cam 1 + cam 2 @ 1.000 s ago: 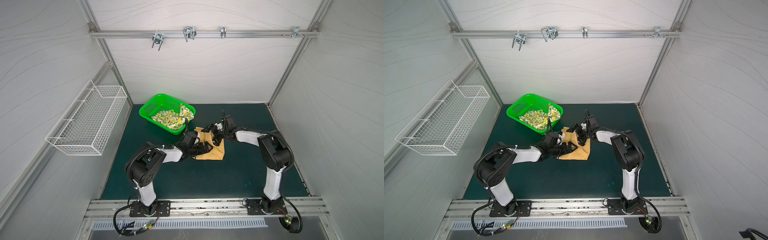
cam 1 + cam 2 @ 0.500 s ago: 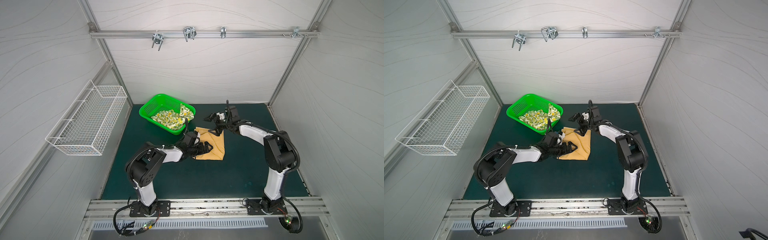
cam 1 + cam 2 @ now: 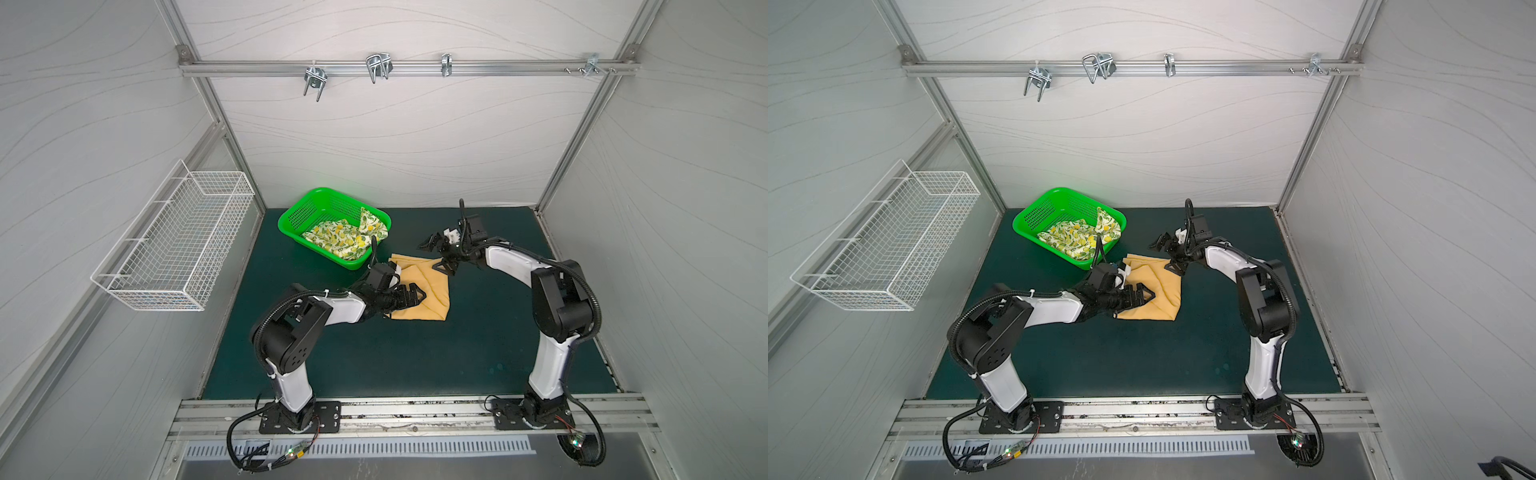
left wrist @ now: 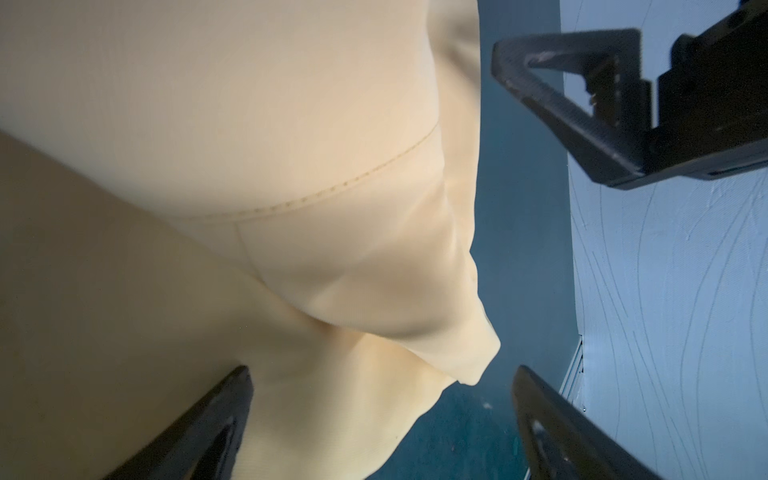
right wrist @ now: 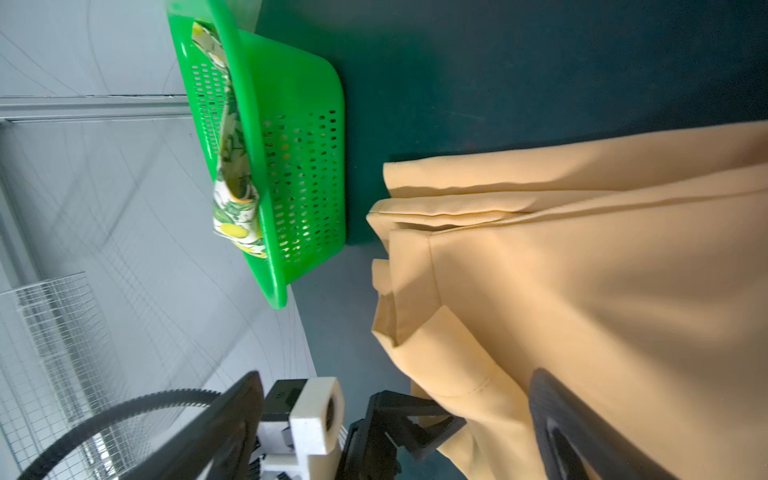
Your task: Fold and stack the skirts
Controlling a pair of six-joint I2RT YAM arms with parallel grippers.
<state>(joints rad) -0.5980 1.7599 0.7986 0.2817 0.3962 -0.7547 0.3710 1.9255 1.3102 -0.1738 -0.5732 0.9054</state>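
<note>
The mustard-orange skirt (image 3: 428, 297) (image 3: 1160, 299) lies partly folded on the green mat in both top views. My left gripper (image 3: 411, 296) (image 3: 1141, 297) stands open low over its left part, with cloth (image 4: 208, 249) between the spread fingers (image 4: 224, 415) but not pinched. My right gripper (image 3: 438, 255) (image 3: 1169, 255) hovers open at the skirt's far right corner, holding nothing. From the right wrist, the orange skirt (image 5: 582, 291) is beneath one open finger (image 5: 557, 415). The lemon-print skirt (image 3: 340, 241) (image 3: 1075, 241) (image 5: 232, 187) lies crumpled in the basket.
The green perforated basket (image 3: 299, 208) (image 3: 1034, 208) (image 5: 299, 145) stands at the back left of the mat, close to the orange skirt. A white wire basket (image 3: 174, 241) hangs on the left wall. Bare mat (image 3: 415, 353) lies in front of the skirt.
My right gripper has drawn back from the middle of the orange skirt, beside the left gripper, toward the far right corner and risen. The left arm has barely moved.
</note>
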